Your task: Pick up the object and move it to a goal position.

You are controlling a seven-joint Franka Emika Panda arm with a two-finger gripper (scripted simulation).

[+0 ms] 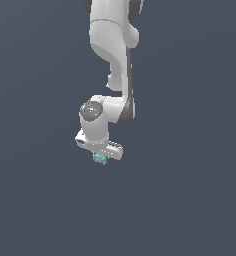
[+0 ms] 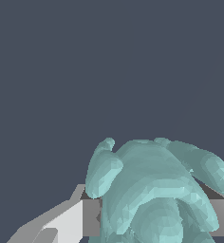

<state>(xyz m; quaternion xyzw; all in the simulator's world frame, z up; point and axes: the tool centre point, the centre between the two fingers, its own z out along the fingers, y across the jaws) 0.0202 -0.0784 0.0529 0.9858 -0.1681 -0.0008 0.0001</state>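
Here, hand [image 1: 101, 157] clamped on teal object [image 1: 99, 159], fingers [image 2: 88, 217] pressing both its sides.

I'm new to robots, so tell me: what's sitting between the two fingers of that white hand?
The teal figurine sits between the hand's fingers, as the wrist view shows most clearly.

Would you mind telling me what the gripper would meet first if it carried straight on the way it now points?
Nothing separate: the gripper is already shut on the teal figurine, and beyond it both views show only plain dark background, with depth unclear.
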